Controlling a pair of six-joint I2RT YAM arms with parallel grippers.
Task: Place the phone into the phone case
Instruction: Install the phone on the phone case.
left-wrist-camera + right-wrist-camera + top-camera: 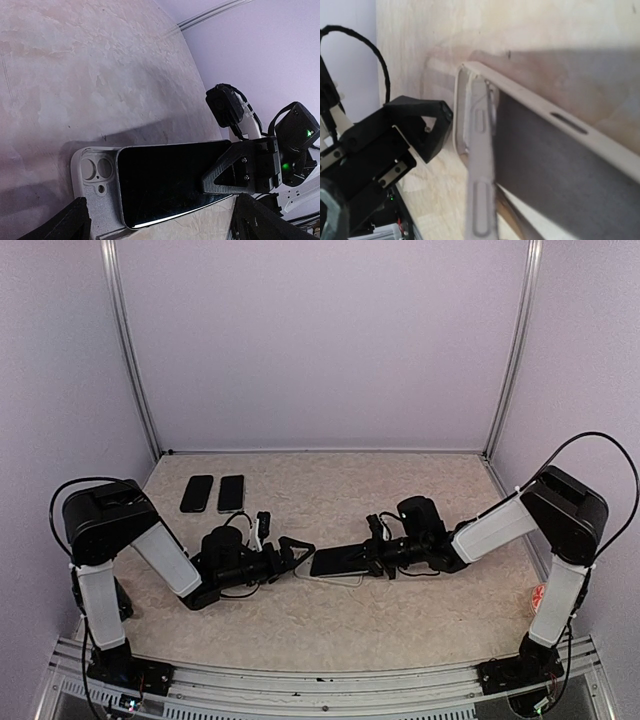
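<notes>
The phone (335,560) is a black slab whose right end is pinched in my shut right gripper (378,556). In the left wrist view, the phone (170,180) lies slanted over the phone case (95,187), a pale opaque shell whose camera cut-outs show past the phone's left end. The case's edge (338,580) peeks out below the phone on the table. My left gripper (297,549) stands open just left of the case's end, its fingers (70,222) on either side of the case and touching nothing. The right wrist view shows the phone's side (481,165) very close and the case's corner (460,112).
Two other black phones (197,493) (231,493) lie side by side at the back left. Purple walls close in the table on three sides. An orange-and-white item (538,594) sits near the right arm's base.
</notes>
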